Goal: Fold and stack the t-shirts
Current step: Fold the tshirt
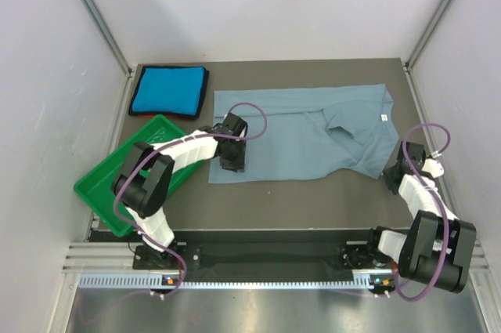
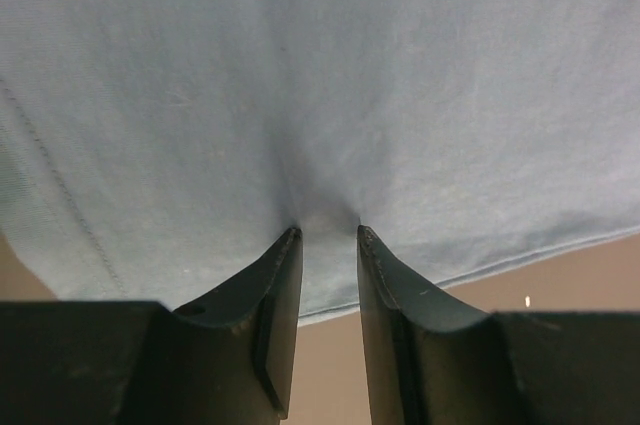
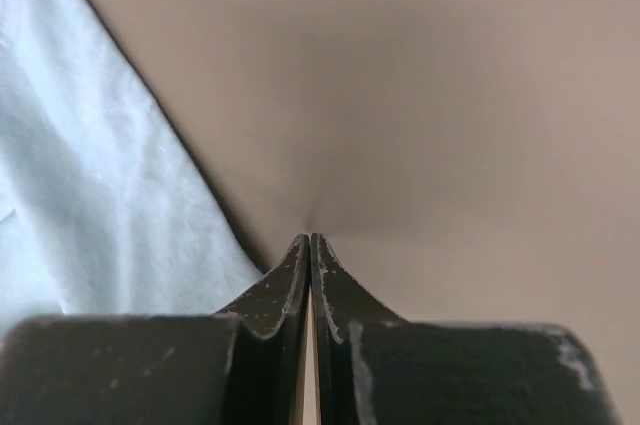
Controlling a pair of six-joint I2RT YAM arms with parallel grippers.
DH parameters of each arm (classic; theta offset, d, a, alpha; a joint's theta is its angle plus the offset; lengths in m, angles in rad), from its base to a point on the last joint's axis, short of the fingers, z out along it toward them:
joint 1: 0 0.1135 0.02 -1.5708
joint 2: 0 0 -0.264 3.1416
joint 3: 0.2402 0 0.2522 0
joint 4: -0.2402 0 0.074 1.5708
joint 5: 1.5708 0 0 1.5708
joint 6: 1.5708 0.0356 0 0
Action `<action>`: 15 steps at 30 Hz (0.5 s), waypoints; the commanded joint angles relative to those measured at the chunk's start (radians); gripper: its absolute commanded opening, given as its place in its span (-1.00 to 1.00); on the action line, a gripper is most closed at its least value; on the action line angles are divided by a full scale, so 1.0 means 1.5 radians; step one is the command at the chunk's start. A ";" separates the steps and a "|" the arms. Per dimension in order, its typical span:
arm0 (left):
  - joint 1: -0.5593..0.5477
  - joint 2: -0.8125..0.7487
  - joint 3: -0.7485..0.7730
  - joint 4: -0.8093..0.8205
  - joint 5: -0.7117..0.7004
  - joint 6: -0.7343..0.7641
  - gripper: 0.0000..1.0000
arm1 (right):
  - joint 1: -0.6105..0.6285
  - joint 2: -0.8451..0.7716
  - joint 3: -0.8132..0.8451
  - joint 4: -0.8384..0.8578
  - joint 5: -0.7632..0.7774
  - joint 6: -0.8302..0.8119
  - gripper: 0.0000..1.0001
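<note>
A large grey-blue t-shirt [image 1: 297, 133] lies partly folded across the middle of the table, its white tag [image 1: 384, 117] near the right end. My left gripper [image 1: 232, 162] presses down on the shirt's near left corner. In the left wrist view its jaws [image 2: 328, 232] stand apart, with the cloth [image 2: 320, 75] puckered between the tips. My right gripper [image 1: 394, 172] rests on bare table just right of the shirt's lower right sleeve. It is shut [image 3: 309, 237] with nothing in it, and the shirt's edge [image 3: 90, 195] lies to its left. A folded turquoise t-shirt [image 1: 168, 90] sits at the back left.
A green plastic tray [image 1: 102, 192] lies at the near left, under the left arm. White walls with metal posts close in the table on three sides. The table's right edge runs close behind the right gripper.
</note>
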 commanded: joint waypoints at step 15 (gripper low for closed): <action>-0.003 -0.076 0.026 -0.016 -0.026 0.000 -0.30 | -0.025 -0.028 0.067 -0.028 -0.061 -0.049 -0.71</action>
